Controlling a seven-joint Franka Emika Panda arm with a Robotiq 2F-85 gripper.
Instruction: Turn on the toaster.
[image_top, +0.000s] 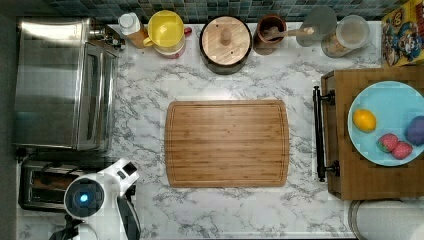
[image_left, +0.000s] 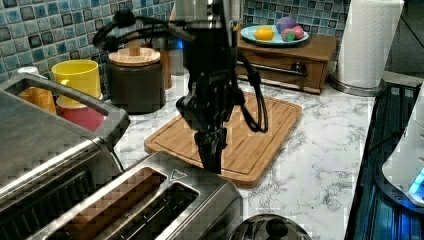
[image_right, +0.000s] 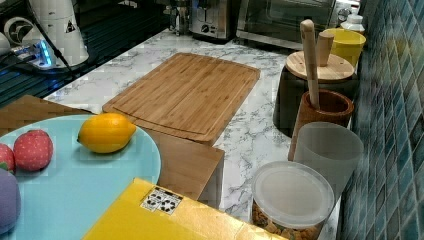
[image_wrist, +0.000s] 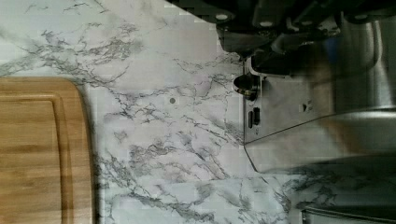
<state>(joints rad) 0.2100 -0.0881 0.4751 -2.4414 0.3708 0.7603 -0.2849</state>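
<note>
the gripper (image_left: 212, 162) hangs in the middle of the left view, a dark claw pointing straight down at the end of the toaster (image_left: 150, 205) that faces the cutting board. its fingers look drawn together into one narrow tip, though whether they are fully closed or touching the steel i cannot tell. in the wrist view the dark gripper body fills the upper right of the frame, sitting right over the toaster's (image_wrist: 317, 126) control side, where a round black knob (image_wrist: 246, 86) and a small dark slot show on the brushed panel.

the toaster sits in the lower left of the left view, its two long slots open upward, and in the lower left corner of the top view (image_top: 42, 182), partly under the white arm (image_top: 100, 195). in the right view it stands at the far end of the counter, top centre of the frame (image_right: 212, 20).

just behind it in the left view, along the left edge, is the toaster oven (image_left: 45, 145); in the top view it fills the upper left (image_top: 60, 82).

the wooden cutting board (image_top: 227, 144) lies in the middle of the marble counter (image_top: 145, 85), near the toaster but apart from it. along the tiled wall in the top view stand a yellow cup (image_top: 166, 30) and a dark jar with a wooden lid (image_top: 226, 42). at the right edge a blue plate (image_top: 387, 107) holds a lemon (image_top: 364, 120).
</note>
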